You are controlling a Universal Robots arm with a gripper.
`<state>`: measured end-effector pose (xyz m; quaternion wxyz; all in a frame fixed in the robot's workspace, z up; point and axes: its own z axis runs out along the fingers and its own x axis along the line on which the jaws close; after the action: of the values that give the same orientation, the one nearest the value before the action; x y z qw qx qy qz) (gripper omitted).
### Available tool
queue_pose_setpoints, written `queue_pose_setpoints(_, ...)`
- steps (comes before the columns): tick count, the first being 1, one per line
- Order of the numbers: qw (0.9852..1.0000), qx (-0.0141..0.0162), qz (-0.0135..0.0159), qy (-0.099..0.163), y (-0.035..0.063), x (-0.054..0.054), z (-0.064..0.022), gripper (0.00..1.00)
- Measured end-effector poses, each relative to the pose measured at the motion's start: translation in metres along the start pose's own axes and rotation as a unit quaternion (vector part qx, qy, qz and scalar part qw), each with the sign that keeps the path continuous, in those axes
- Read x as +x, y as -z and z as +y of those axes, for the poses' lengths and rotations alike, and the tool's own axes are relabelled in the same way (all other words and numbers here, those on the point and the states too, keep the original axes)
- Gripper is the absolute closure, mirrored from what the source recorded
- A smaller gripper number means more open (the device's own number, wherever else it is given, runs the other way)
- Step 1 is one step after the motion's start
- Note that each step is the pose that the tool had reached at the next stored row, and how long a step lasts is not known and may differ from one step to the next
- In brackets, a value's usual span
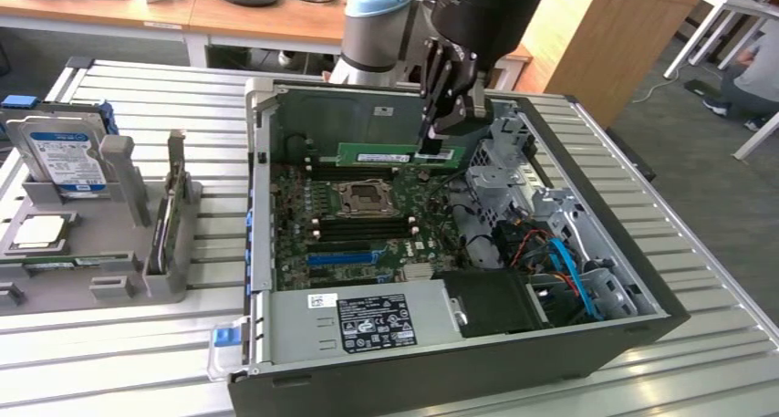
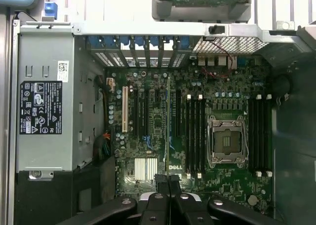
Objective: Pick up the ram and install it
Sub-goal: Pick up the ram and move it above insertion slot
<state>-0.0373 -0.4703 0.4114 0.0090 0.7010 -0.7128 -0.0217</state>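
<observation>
The ram (image 1: 387,153), a long green stick, hangs level above the far side of the open computer case (image 1: 262,253). My gripper (image 1: 433,149) is shut on its end toward the exterior view's right. In the wrist view the fingertips (image 2: 161,181) are closed on the stick over the motherboard (image 2: 158,131), near the heat sink. Black memory slots lie on both sides of the processor socket (image 2: 227,142): one bank (image 2: 195,136) and another (image 2: 259,136). In the exterior view the socket (image 1: 363,196) sits just in front of and below the held stick.
A grey fixture (image 1: 122,271) on the exterior view's left carries a hard drive (image 1: 67,161) and a square silver processor chip (image 1: 39,231). The power supply (image 1: 365,321) fills the case's near end. Drive cage and cables (image 1: 554,244) crowd the right side. A person (image 1: 749,75) sits far right.
</observation>
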Motion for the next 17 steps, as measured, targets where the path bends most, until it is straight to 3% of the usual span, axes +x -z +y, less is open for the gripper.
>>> queue_pose_setpoints(11,1.0000,0.0000,-0.0001,0.000,-0.0004,-0.004,0.0000,0.89)
queue_pose_setpoints(17,1.0000,0.0000,-0.0001,0.000,-0.0018,-0.014,0.0001,0.89)
